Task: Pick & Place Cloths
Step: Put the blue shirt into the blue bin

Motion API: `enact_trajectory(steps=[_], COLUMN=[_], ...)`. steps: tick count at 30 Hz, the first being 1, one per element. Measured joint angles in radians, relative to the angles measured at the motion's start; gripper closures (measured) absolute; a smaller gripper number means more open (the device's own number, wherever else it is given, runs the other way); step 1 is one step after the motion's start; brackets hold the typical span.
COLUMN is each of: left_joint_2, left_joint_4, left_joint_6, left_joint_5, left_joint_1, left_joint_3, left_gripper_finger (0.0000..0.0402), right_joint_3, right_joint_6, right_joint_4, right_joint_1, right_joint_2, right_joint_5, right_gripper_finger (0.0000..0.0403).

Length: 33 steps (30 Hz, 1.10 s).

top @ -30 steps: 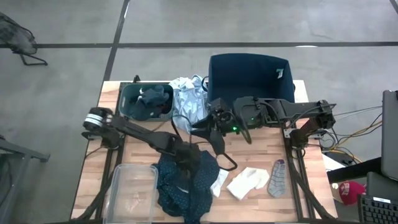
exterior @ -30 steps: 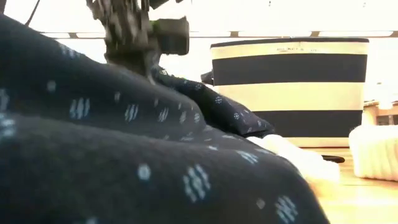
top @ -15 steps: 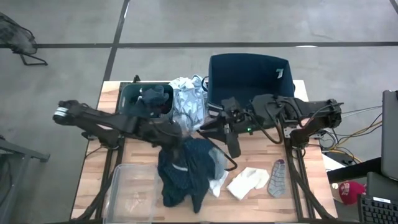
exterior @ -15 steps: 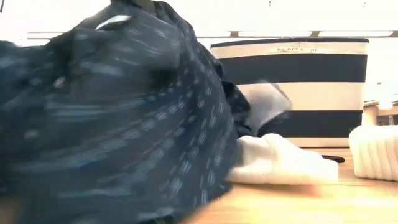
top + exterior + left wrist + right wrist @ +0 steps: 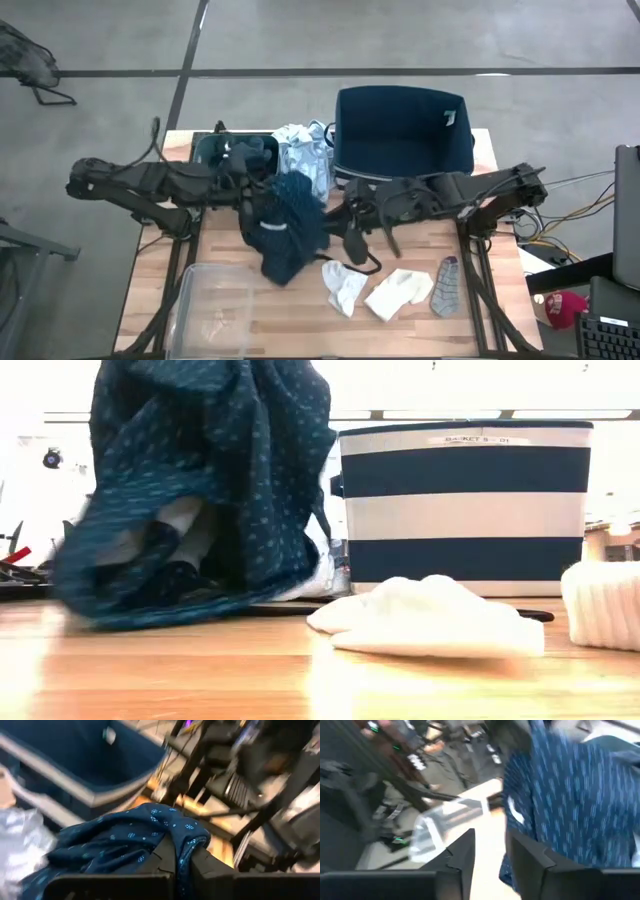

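Observation:
My left gripper [image 5: 252,200] is shut on the navy dotted garment [image 5: 287,228], above the table beside the teal bin [image 5: 212,150], which holds dark cloths. The garment hangs in the low view [image 5: 200,490], its lower end near the tabletop. My right gripper [image 5: 490,855] is open and empty, at mid-table [image 5: 350,238] just right of the garment. Two white socks [image 5: 345,287] [image 5: 398,294] and a grey sock [image 5: 446,285] lie flat on the table's near right. A pale blue cloth [image 5: 305,155] lies between the bins. My left gripper pinches a bunched fold of the navy dotted garment [image 5: 186,851] between its two fingers. The garment drapes over the fingers and hangs slack below them [image 5: 150,580]. Whether its lower end touches the table, I cannot tell.
The navy striped bin [image 5: 400,130] stands at the far right. A clear plastic tub [image 5: 215,310] sits at the near left. A thin black wire hanger [image 5: 365,262] lies under my right gripper. Bare wood shows along the near edge.
My left gripper has risen and gone toward the table's far left, toward the teal bin, with the navy dotted garment. The garment has been lifted off the table and now hangs bunched, uncovering a white sock that lay beneath it. My right gripper has shifted slightly toward the near edge.

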Motion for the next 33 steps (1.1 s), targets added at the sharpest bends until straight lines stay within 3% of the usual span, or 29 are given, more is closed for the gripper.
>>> enact_trajectory(steps=[13,19,22,26,29,33], left_joint_2=[0.068,0.13,0.159,0.196,0.225,0.243], left_joint_4=[0.205,0.388,0.437,0.448,0.483,0.539], left_joint_6=[0.051,0.06,0.061,0.044,0.038,0.034], left_joint_5=[0.018,0.102,0.134,0.152,0.204,0.243], left_joint_1=[0.0,0.001,0.001,0.0,0.001,0.0], left_joint_3=[0.123,0.148,0.155,0.162,0.163,0.164], left_gripper_finger=[0.0395,0.0393,0.0393,0.0394,0.0389,0.0386], right_joint_3=[-0.14,-0.139,-0.136,-0.136,-0.136,-0.123], right_joint_6=[-0.087,-0.1,-0.102,-0.09,-0.075,-0.077], right_joint_4=[0.365,0.431,0.459,0.48,0.477,0.477], right_joint_1=[-0.019,-0.05,-0.055,-0.056,-0.058,-0.058], right_joint_2=[0.047,0.066,0.081,0.083,0.083,0.079], right_joint_5=[0.159,0.158,0.154,0.132,0.129,0.102], right_gripper_finger=[0.0095,0.0047,0.0046,0.0074,0.0119,0.0213])
